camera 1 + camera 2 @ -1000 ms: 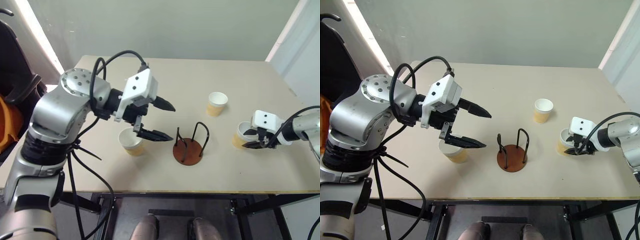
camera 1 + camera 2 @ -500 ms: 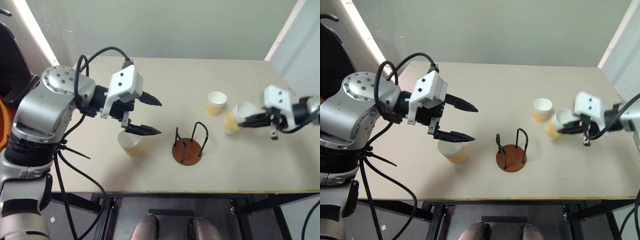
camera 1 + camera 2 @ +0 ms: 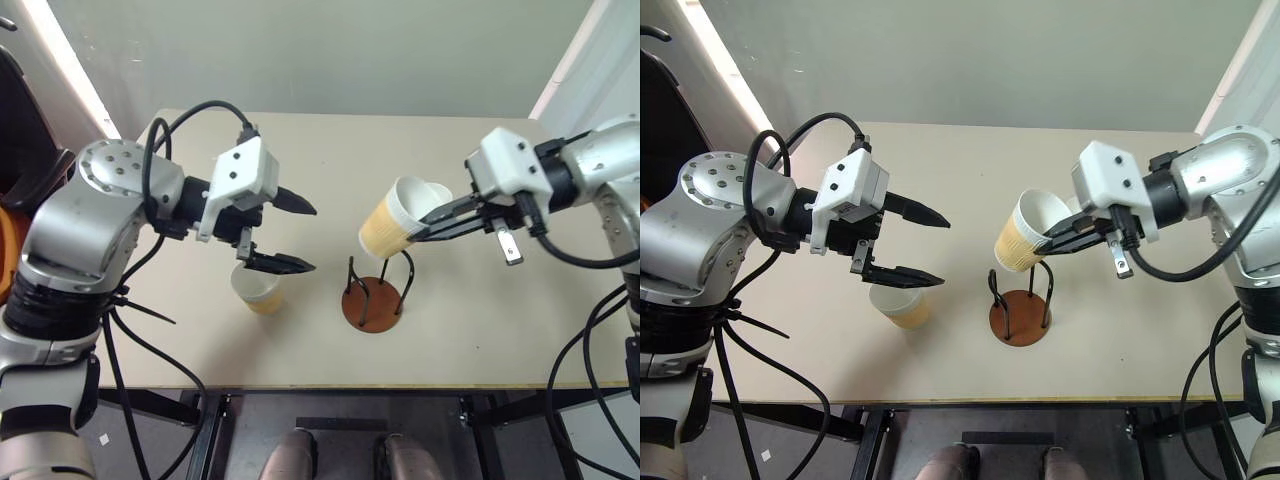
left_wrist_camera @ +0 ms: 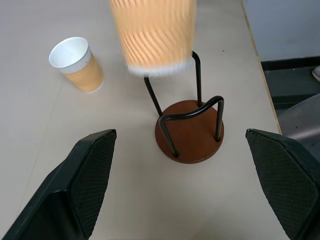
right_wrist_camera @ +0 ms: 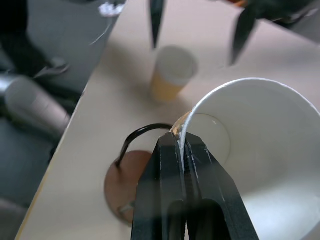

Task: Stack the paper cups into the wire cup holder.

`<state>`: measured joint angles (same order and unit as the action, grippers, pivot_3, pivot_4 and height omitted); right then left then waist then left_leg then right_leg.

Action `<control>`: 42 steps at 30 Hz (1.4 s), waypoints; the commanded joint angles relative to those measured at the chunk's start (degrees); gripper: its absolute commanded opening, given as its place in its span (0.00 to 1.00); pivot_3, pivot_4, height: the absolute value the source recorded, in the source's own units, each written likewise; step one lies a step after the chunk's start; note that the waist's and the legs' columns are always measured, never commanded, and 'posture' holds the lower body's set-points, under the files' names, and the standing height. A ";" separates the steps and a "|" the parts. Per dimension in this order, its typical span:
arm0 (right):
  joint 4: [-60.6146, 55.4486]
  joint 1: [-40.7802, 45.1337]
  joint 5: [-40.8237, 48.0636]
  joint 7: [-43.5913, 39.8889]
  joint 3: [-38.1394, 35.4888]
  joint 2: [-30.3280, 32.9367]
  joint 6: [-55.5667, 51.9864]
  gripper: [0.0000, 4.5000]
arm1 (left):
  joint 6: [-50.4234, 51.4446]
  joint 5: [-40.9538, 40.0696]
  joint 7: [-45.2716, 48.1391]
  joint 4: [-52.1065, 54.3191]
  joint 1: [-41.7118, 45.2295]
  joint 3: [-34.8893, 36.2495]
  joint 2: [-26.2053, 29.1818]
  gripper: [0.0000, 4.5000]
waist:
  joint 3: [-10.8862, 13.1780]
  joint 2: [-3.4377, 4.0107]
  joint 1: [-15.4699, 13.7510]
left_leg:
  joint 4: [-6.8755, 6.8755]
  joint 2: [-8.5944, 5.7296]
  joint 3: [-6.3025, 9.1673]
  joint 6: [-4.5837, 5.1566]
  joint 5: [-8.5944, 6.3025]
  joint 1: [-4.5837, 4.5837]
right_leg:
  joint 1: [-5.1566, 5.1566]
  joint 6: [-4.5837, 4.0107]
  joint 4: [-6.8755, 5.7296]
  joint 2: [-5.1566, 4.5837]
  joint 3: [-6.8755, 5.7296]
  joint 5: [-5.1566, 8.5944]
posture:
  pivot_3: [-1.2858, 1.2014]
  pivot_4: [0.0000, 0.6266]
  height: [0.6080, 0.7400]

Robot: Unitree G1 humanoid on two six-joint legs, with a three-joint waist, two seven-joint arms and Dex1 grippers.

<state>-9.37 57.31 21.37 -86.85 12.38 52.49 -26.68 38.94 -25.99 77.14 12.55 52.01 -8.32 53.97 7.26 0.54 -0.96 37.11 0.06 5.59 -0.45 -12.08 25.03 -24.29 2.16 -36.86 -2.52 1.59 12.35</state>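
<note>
- Since a second ago, the right claw (image 3: 428, 228) has lifted one paper cup off the far right of the surface (image 3: 500, 340) and swung it in over the wire cup holder (image 3: 374, 296); the left arm has hardly shifted.
- That carried cup (image 3: 393, 219) hangs tilted in the air, its open mouth turned up and toward the right arm, its tan ribbed bottom above the holder's wire loops and clear of them.
- Right claw is pinched shut on the cup's rim, one finger inside the white wall and one outside, as the right wrist view shows (image 5: 181, 150).
- Left claw (image 3: 300, 237) stands wide open, holding nothing, its two black fingers spread above the second cup (image 3: 257, 288).
- Second cup stands upright on the surface, to the left of the holder and apart from it.
- A third cup (image 4: 77, 64) stands upright farther back on the surface, largely hidden behind the carried cup in the head views.
- Holder sits on its reddish-brown disc near the front middle of the surface, with no cup in it.
</note>
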 commanded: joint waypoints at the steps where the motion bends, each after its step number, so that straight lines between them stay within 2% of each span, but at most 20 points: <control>1: 0.42 0.28 -2.63 -1.83 1.08 0.43 3.54 0.01 | -0.49 -0.43 -0.41 1.40 -0.14 2.27 0.90 1.00 | 0.00 0.00 0.02 | 0.00 0.00 0.00 0.00 0.00 0.00 | 0.00 0.00 0.00 0.00 0.00 0.00 | 0.52 0.24 1.00; 12: 1.29 -0.20 -5.64 -4.50 3.77 -0.76 6.72 0.01 | -0.02 -0.93 -0.27 2.52 -1.51 3.11 2.38 1.00 | 0.00 0.00 0.13 | -0.01 0.01 0.00 -0.01 0.00 -0.04 | -0.02 -0.12 -0.08 0.00 -0.02 0.05 | 0.52 0.24 1.00; 13: 1.54 0.02 -5.99 -4.35 3.97 -1.07 6.81 0.05 | -0.04 -0.91 -0.25 2.43 -1.41 3.08 2.44 1.00 | 0.00 0.00 0.13 | -0.01 0.01 0.00 -0.01 0.00 -0.04 | -0.02 -0.13 -0.09 0.00 -0.02 0.04 | 0.52 0.24 1.00; 15: 1.70 0.26 -6.43 -4.64 4.35 -1.28 6.91 0.13 | -0.04 -0.83 -0.27 2.33 -1.27 3.00 2.50 1.00 | 0.00 0.00 0.13 | -0.01 0.01 0.00 -0.01 0.00 -0.05 | -0.03 -0.15 -0.10 0.00 -0.02 0.02 | 0.52 0.24 1.00; 27: 1.79 0.35 -7.73 -5.27 4.30 -2.17 7.04 1.00 | -0.06 -0.66 -0.34 2.42 -1.32 2.74 2.52 1.00 | 0.00 0.00 0.13 | -0.01 0.01 0.00 -0.01 0.00 -0.04 | -0.02 -0.15 -0.11 0.00 -0.03 0.02 | 0.52 0.24 1.00; 29: 3.38 1.16 -8.30 -3.43 3.50 -2.65 6.50 1.00 | -1.62 0.64 -0.70 1.54 -1.85 2.28 2.28 1.00 | 0.00 0.00 0.14 | -0.01 0.01 0.00 -0.01 0.01 -0.04 | -0.02 -0.15 -0.11 0.00 -0.03 0.02 | 0.52 0.24 1.00; 32: 26.44 6.80 -17.74 6.96 4.06 -5.58 14.69 1.00 | -6.56 6.25 -6.60 -4.70 0.59 1.03 -2.10 1.00 | 0.00 0.01 0.15 | 0.04 0.01 0.00 -0.02 0.01 -0.17 | 0.02 -0.22 -0.17 -0.02 0.02 -0.05 | 0.52 0.24 1.00; 36: 44.60 11.61 -26.41 14.06 7.56 -10.09 25.24 1.00 | -7.02 7.13 -7.37 -4.55 0.43 1.03 -3.66 1.00 | -0.01 0.00 0.10 | 0.00 0.01 0.14 0.00 0.22 -0.12 | -0.05 -0.42 -0.09 -0.03 -0.01 -0.40 | 0.52 0.24 1.00; 42: 57.00 16.11 -31.79 17.36 8.39 -14.11 32.26 1.00 | -6.46 7.12 -7.78 -3.30 -0.61 1.67 -3.11 1.00 | 0.03 0.07 0.14 | -0.22 0.03 0.13 -0.12 0.21 0.09 | -0.44 0.01 -0.19 -0.01 -0.03 -0.65 | 0.52 0.24 1.00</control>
<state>46.33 70.02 -8.99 -71.41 21.23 38.72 3.22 32.74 -19.35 69.85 7.48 51.13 -7.80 50.34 7.29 0.61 -0.82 36.85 0.10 5.72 -0.60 -11.89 25.14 -24.79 2.17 -37.05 -2.53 1.56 11.70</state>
